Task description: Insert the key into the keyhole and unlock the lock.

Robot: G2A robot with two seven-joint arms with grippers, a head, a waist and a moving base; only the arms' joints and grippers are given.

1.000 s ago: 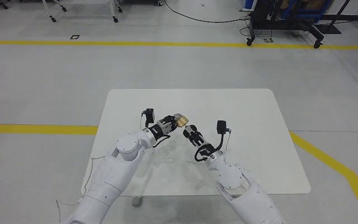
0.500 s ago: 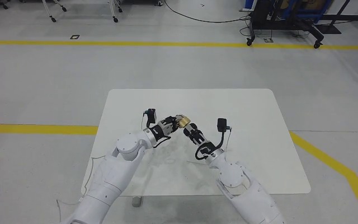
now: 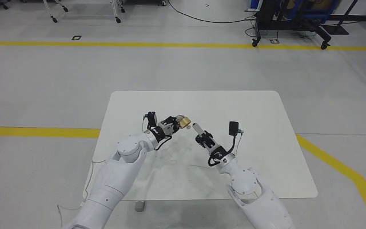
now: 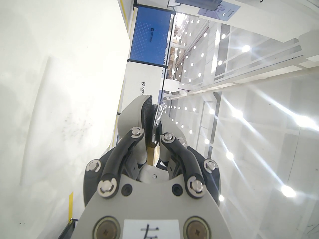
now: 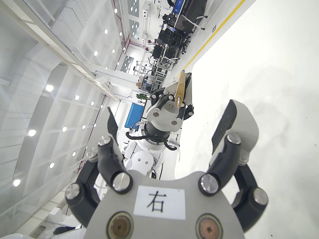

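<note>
White table on a marked workshop floor. The left gripper is clamped on the brass lock, which it holds above the table's middle. The right gripper, closer to the lock a second ago, has drawn aside with its fingers spread and nothing held. A silver stub projects from the lock's end and is probably the key. Insertion is judged done; unlocking is unconfirmed.

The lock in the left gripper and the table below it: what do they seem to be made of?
The lock looks like brass: its body is yellow-gold with a soft metallic sheen, more brushed than mirror-polished. The table looks like a white matte board, perhaps laminate or painted wood, though the look leaves this open. Its top is flat and even in colour, with rounded corners, no strong glare and a few faint dark scuffs.
</note>
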